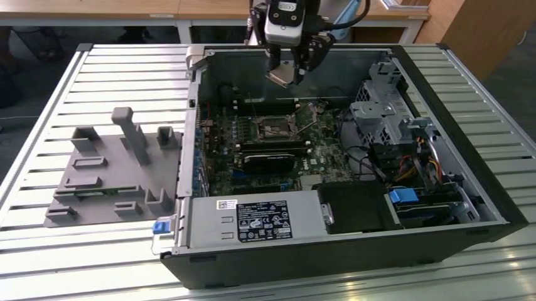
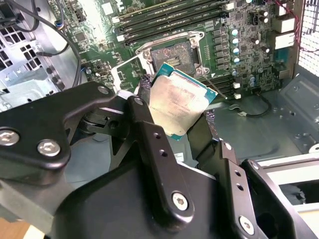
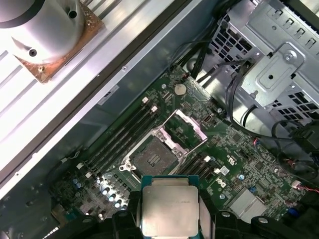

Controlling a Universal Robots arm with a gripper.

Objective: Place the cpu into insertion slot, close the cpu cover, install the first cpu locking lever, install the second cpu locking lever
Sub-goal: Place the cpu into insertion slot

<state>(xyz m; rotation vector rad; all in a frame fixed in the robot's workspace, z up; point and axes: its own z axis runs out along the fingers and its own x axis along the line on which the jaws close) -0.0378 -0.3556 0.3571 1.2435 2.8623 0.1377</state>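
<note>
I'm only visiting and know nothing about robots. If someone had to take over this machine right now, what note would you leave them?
Gripper: shut on the cpu, a small square chip with a silvery-beige metal top, held in the air over the open black computer case.
Insertion slot: square black socket on the green circuit board, empty.
Cpu cover: thin silvery metal frame, swung open beside the socket.
Done: cpu picked up.
Left: cpu not yet in the slot, cover not closed, locking levers not installed.

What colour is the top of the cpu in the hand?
Pale silvery-beige, with a teal-green rim; the cpu shows best in the first wrist view.
</note>
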